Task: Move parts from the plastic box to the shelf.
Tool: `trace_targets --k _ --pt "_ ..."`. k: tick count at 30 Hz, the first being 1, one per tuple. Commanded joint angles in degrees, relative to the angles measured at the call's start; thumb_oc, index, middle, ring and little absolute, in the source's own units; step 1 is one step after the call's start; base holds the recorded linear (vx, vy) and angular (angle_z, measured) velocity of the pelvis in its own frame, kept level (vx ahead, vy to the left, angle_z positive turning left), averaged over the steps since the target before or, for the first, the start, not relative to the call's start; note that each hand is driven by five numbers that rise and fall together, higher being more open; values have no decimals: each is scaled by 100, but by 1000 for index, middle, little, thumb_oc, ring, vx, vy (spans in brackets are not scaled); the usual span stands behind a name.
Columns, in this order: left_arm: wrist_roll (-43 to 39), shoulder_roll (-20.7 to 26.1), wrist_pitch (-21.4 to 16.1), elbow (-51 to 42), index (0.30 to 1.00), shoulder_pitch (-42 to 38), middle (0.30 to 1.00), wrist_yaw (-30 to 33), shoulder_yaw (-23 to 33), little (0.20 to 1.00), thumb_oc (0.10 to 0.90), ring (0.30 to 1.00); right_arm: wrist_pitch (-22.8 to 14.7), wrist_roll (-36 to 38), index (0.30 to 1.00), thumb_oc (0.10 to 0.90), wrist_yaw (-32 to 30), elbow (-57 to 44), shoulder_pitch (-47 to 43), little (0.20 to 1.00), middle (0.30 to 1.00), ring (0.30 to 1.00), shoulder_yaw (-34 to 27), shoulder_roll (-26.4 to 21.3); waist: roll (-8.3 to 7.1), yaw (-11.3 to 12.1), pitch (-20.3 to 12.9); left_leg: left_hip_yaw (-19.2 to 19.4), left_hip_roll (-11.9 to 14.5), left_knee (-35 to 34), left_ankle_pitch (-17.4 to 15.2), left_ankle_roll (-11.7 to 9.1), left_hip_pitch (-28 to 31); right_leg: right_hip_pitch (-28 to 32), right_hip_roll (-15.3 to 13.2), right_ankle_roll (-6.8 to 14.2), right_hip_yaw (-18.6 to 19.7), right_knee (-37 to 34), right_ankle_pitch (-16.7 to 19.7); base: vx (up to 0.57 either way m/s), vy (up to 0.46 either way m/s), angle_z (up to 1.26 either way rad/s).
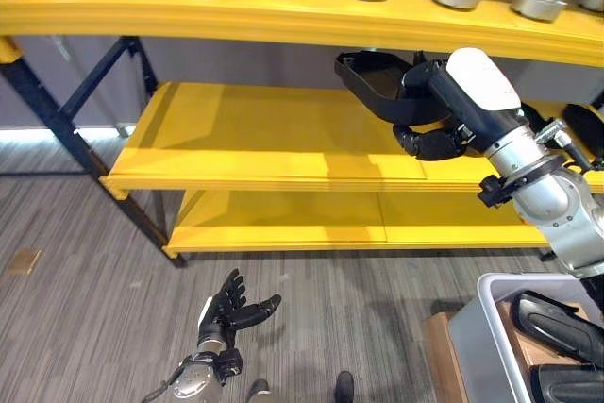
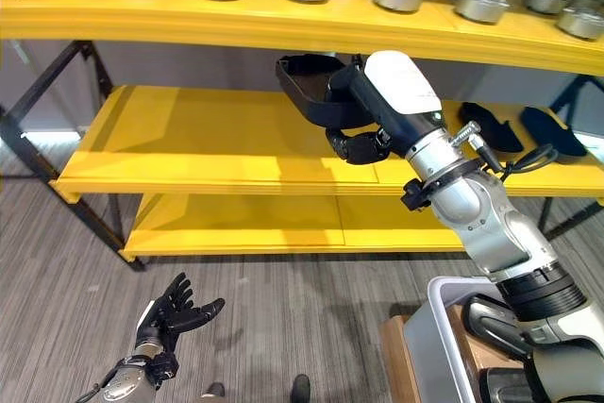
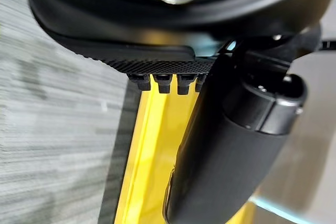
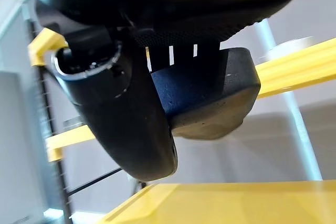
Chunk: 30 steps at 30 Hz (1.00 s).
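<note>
Bright even light, glare on the yellow shelf (image 1: 283, 139), both wrist views blurred.

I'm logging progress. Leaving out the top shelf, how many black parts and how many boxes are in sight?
Black moulded plastic parts: 5. One is in the right hand, at. Two are on the yellow middle shelf, at and. Two show in the box, at and.
Grey plastic box: 1
Total: 6
</note>
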Motion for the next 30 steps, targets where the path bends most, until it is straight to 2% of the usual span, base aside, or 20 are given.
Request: trace_targets --k 1,2,3,6,8,10,11,14,16,18,21,24,26,30 --pt "-240 414 -498 -611 1000 -11 1000 -142 -82 1000 900 1000 -41 279 300 400 -596 -187 -728 300 300 300 -623 -127 -144 29 -189 640 265 -917 497 184 -65 456 -384 325 -40 216 -792 17 47 141" --pt "-240 412 -499 -610 1000 -12 1000 -142 -82 1000 900 1000 -41 279 300 400 -597 -184 -733 300 300 300 -619 -127 -145 26 -194 641 264 -933 507 184 -63 450 -386 325 -41 219 -793 0 54 103" --pt "-238 464 -522 -601 1000 -23 1000 -133 -105 1000 900 1000 -18 184 300 400 -626 -99 -859 300 300 300 -502 -99 -112 69 -145 542 214 -903 470 98 -96 388 -415 355 -11 334 -814 32 52 74" --pt "-228 476 -526 -638 1000 0 1000 -137 -125 1000 900 1000 -24 187 300 400 -616 2 -955 300 300 300 -376 -60 -83 71 -171 499 146 -876 393 113 -56 378 -422 381 23 384 -875 60 63 3" --pt "-283 521 -539 -753 1000 34 1000 -168 -172 1000 900 1000 21 229 300 400 -536 404 -1153 300 300 300 -62 -59 -31 109 -246 814 99 -962 222 169 59 411 -544 422 -16 458 -979 150 156 -19" --pt "-284 508 -541 -752 1000 34 1000 -169 -165 1000 900 1000 12 233 300 400 -544 432 -1196 300 300 300 -21 -57 -24 114 -242 831 98 -959 216 172 65 405 -547 424 1 467 -984 43 88 -41" --pt "-337 561 -575 -823 1000 77 1000 -149 -168 1000 900 1000 62 179 300 400 -549 717 -1529 300 300 300 264 -165 -20 202 -190 910 -2 -893 97 240 42 367 -706 506 -17 511 -984 62 167 -60" --pt "-357 617 -605 -872 1000 76 1000 -139 -170 1000 900 1000 83 167 300 400 -562 926 -1773 300 300 300 470 -242 -4 247 -128 999 -35 -815 39 257 -18 291 -798 557 -7 550 -959 32 120 -9" --pt "-399 761 -636 -961 1000 27 1000 -138 -205 1000 900 1000 142 114 300 400 -626 1157 -2019 300 300 300 613 -429 45 274 29 1043 -111 -651 -39 268 -226 112 -925 605 -20 631 -941 -50 100 -11" --pt "-401 742 -636 -959 1000 14 1000 -138 -199 1000 900 1000 130 122 300 400 -637 1195 -2090 300 300 300 673 -429 57 264 15 1043 -114 -608 -57 272 -279 64 -929 608 -14 660 -951 -40 68 1" --pt "-436 872 -689 -989 1000 -49 1000 -122 -278 1000 900 1000 200 22 300 400 -793 1713 -2644 300 300 300 1031 -632 136 282 208 1091 -158 -396 -154 305 -583 -328 -1026 655 70 844 -916 -40 119 0" --pt "-449 873 -694 -981 1000 -77 1000 -127 -294 1000 900 1000 211 18 300 400 -828 1858 -2783 300 300 300 1145 -661 154 268 232 1096 -166 -353 -168 313 -663 -423 -1029 661 95 905 -925 -14 29 -4" --pt "-474 942 -730 -933 1000 -164 1000 -110 -360 1000 900 1000 292 37 300 400 -965 2393 -2995 300 300 300 1282 -739 217 236 361 1101 -225 -215 -219 324 -889 -700 -1070 676 146 1076 -931 -17 65 1" --pt "-522 979 -771 -889 1000 -240 1000 -81 -379 1000 900 1000 337 -12 300 400 -1008 2859 -3304 300 300 300 1601 -795 242 202 441 1076 -235 -154 -248 325 -1008 -860 -1054 686 176 1167 -944 5 11 1"
